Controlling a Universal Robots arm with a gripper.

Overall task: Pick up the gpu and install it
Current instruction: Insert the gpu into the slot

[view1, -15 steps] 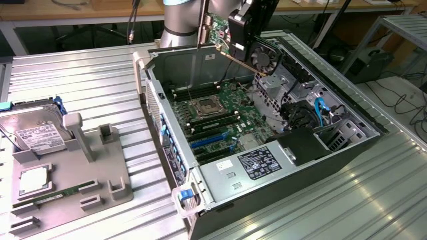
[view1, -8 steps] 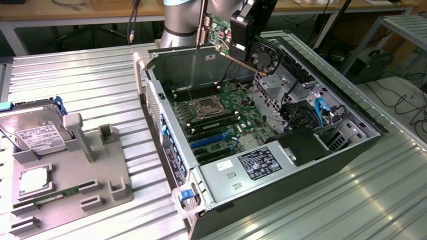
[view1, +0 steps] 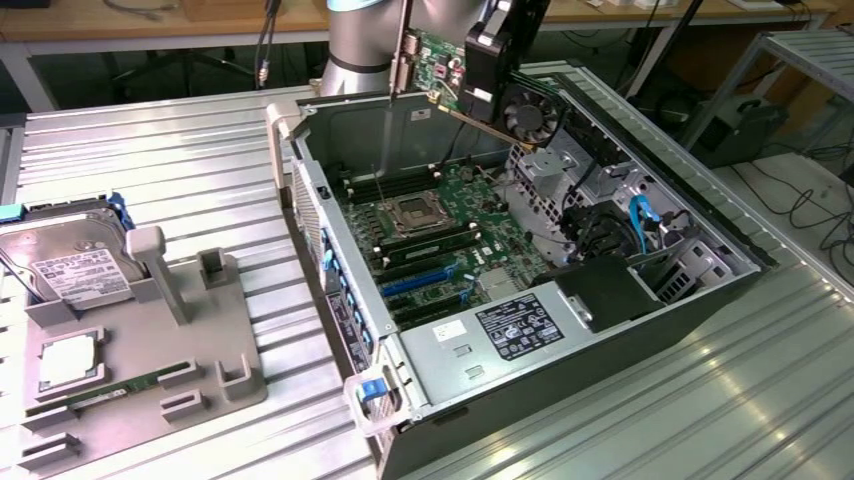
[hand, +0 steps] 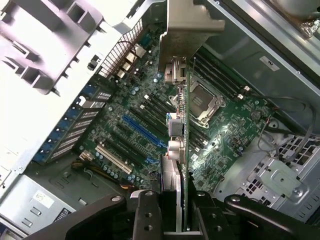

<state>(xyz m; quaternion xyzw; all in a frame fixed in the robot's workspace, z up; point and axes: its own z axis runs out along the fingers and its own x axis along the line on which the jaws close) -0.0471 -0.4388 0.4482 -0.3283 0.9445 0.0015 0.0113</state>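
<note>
I read gripper (hand: 172, 206) clenched on gpu (view1: 497, 95). Card hangs edge-on above far end of open case (view1: 694, 230), likely for lining up with motherboard (view1: 441, 240) slots. Not seated.

The gpu (view1: 441, 68) showed a green board and black fan (view1: 531, 112); the motherboard (view1: 441, 235) was green with blue slots (view1: 420, 285); the table (view1: 174, 170) was ribbed grey
</note>
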